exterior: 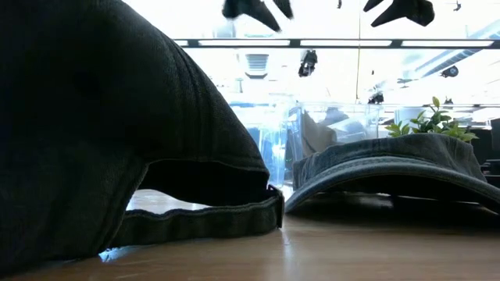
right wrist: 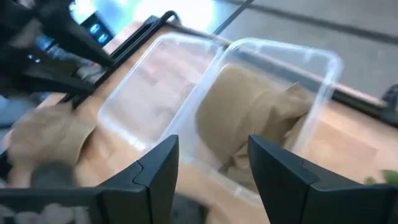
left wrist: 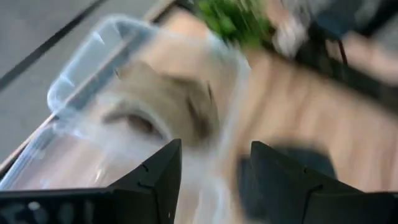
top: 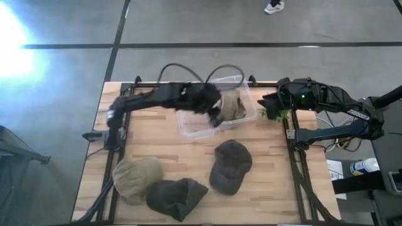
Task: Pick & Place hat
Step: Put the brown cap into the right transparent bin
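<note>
Over the clear bin (top: 191, 125), hovering with fingers spread and empty: the left gripper (top: 213, 113), beside a tan hat (top: 233, 105) lying inside. At the table's right edge, waiting open: the right gripper (top: 267, 102). Nearer the front, resting on the table (top: 270, 188): three more hats (top: 231, 164).

Both arms matte black, jointed; left arm (top: 151, 99) trails looping black cables (top: 201, 72); right arm (top: 326, 97) shows green LED (top: 300, 97).

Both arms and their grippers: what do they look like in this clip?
Both arms are dark and jointed. The left gripper and right gripper each show two black, angular, wedge-shaped fingers. The right arm carries a small green light. Black cables loop behind the left arm.
</note>
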Tool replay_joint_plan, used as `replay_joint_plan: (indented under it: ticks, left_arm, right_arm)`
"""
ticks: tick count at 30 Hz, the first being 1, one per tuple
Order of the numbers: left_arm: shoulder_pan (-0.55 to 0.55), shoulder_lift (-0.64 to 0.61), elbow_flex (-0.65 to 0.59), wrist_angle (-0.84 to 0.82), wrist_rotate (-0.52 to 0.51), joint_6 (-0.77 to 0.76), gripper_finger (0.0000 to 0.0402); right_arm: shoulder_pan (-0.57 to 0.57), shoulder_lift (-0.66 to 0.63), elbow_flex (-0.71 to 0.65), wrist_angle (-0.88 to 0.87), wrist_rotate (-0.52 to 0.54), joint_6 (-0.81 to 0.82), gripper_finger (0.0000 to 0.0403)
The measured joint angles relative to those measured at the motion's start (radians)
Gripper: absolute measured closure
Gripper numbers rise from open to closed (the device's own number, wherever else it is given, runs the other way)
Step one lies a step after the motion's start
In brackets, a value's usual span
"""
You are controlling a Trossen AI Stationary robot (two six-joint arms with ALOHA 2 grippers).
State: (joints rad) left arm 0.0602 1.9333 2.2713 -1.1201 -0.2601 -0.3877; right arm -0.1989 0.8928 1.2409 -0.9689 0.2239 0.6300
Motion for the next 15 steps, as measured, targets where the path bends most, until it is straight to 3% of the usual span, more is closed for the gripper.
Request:
replay_joint_plan:
  ticks: [8, 12, 15]
  left_arm:
    - [-0.204, -0.148, -0.031, -0.459, 0.011, 0.041, 0.0216]
    - [-0.304, -0.192, -0.131, -0.438, 0.074, 0.072, 0.0216]
    - [-0.345, -0.214, -0.236, -0.45, 0.174, -0.065, 0.0216]
  right_arm:
    - [0.0, 0.022, -0.059, 0.02, -0.151, -0.004, 0.0216]
    - [0.001, 0.056, -0.109, 0.034, -0.233, -0.01, 0.0216]
    - [0.003, 0.088, -0.145, 0.049, -0.293, -0.006, 0.0216]
